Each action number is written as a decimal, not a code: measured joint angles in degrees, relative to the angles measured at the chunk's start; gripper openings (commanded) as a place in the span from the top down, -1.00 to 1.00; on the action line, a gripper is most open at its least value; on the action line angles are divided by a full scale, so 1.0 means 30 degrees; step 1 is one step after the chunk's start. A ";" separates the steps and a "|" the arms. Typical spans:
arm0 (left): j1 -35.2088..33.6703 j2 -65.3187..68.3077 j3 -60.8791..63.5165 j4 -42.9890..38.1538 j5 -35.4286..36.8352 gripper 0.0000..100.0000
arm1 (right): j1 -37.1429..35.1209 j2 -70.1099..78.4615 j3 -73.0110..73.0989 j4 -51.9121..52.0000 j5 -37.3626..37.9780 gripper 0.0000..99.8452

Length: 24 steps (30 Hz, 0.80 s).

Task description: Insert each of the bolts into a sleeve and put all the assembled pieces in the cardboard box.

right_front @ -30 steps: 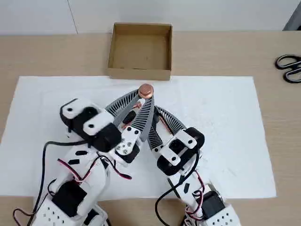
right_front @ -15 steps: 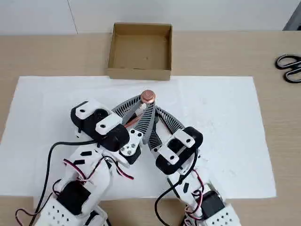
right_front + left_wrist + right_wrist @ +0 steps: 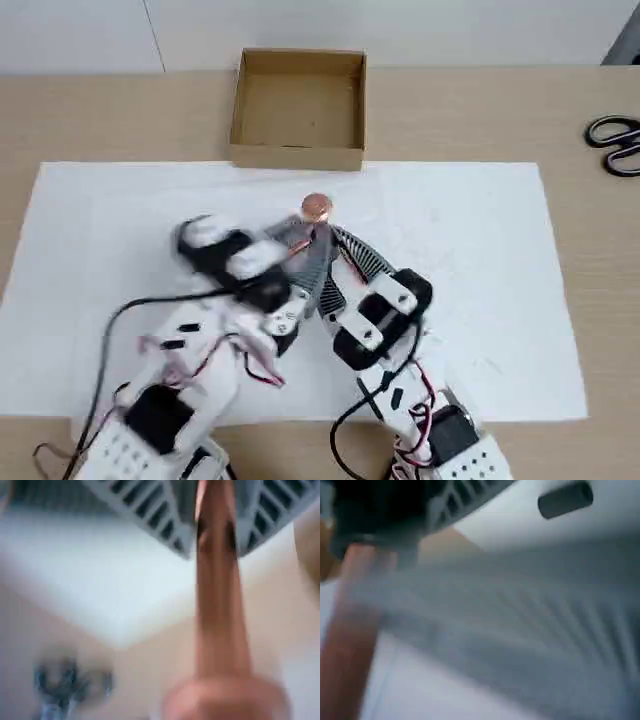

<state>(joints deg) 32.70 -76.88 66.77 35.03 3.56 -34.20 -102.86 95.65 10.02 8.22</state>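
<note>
**High view:** A copper bolt (image 3: 315,207) is held up over the white sheet (image 3: 480,260), near the cardboard box (image 3: 298,105) but not over it. The left gripper (image 3: 298,243) and the right gripper (image 3: 338,252) are crowded together just beneath its round head. Scissors (image 3: 615,143) lie well apart at the edge of the table (image 3: 100,110).

**Left wrist view:** The bolt's shaft (image 3: 215,605) is pinched between the left gripper's grey ribbed fingers (image 3: 145,510), which are closed narrowly on it. The head juts out beyond the fingertips. Whether a sleeve is carried on the shaft cannot be told.

**Right wrist view:** The bolt (image 3: 350,630) is seen as a copper streak. A dark stubby cylinder (image 3: 565,500), possibly a sleeve, lies on the sheet beyond it. Whether the right gripper is gripping anything cannot be told.

**Risks, as judged from here:**
- **Slipping:** A smooth round shaft is being held by a narrow pinch with a heavy head overhanging. The bolt could be twisted or slid out and dropped onto the sheet, where it would likely roll.
- **Knocking:** With both grippers packed so closely, the bolt could be knocked loose by one arm brushing the other.
- **Boxing too soon:** If that cylinder is an unused sleeve, the bolt could be boxed unassembled.
</note>
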 measured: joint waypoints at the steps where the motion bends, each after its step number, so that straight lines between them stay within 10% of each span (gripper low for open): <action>1: 0.0088 0.0000 -0.0117 0.0557 0.0000 0.63 | 0.0000 -0.0029 0.0000 0.0000 0.0029 0.99; 20: -0.5919 0.0088 -0.6154 0.2168 -0.2110 0.63 | -0.0029 -0.0088 -0.0088 -0.0029 0.0029 0.99; 24: -0.7590 -0.0293 -0.8674 0.2755 -0.1524 0.89 | 0.1231 -0.0088 -0.0088 -0.0029 0.0029 0.99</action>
<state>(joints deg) 9.93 -77.76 40.75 43.30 -1.01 -30.51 -103.12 95.38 9.93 8.31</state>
